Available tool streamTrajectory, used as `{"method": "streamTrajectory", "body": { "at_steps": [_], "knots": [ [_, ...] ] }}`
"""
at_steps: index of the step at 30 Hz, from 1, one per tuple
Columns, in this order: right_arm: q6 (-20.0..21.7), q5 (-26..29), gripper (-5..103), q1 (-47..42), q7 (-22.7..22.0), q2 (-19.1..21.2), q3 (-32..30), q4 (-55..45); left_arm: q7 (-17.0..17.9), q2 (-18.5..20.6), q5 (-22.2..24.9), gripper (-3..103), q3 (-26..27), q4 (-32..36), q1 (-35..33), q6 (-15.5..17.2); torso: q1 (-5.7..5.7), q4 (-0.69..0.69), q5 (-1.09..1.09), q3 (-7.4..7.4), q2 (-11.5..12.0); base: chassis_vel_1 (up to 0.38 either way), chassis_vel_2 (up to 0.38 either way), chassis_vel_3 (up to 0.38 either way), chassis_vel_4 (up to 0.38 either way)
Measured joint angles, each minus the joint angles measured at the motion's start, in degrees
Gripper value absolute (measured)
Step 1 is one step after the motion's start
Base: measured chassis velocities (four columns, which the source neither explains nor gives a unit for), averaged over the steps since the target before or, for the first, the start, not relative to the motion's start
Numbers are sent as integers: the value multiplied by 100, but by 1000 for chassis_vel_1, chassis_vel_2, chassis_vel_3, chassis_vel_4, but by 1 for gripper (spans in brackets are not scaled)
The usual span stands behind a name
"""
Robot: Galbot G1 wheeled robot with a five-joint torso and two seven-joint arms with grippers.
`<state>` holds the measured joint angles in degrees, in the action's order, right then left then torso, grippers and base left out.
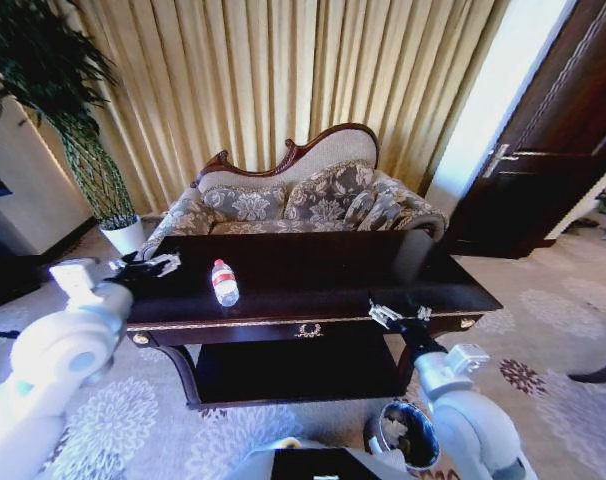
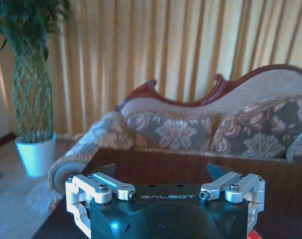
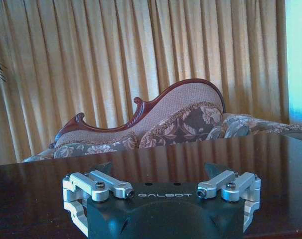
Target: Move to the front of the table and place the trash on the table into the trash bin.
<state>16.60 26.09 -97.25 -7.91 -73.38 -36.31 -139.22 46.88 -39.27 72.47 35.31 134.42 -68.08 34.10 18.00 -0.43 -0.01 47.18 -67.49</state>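
Flanking bottle [image 1: 224, 283], end effectors near table [image 1: 313, 300] edges.

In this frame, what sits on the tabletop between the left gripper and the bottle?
Nothing: in the head view, only bare dark table separates the left gripper from the bottle.

A floral sofa [image 1: 303, 195] fronts gold curtains [image 1: 283, 70], a potted plant [image 1: 78, 130] seemingly beside it.

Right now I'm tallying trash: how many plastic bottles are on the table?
1: a small clear plastic bottle with a red-and-white label lies left of centre on the dark glossy table.
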Motion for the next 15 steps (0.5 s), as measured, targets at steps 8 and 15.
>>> {"method": "streamTrajectory", "body": {
  "at_steps": [8,15],
  "knots": [
    [1,-5,100,8,0,16,-8,127,1047,31,386,100,-1536,-448,1201,-518,0,0,2,0,0,0,0,0,0],
    [2,-11,100,48,2,58,-3,221,1915,-163,596,100,-2825,-727,2069,-824,0,0,2,0,0,0,0,0,0]
  ]
}}
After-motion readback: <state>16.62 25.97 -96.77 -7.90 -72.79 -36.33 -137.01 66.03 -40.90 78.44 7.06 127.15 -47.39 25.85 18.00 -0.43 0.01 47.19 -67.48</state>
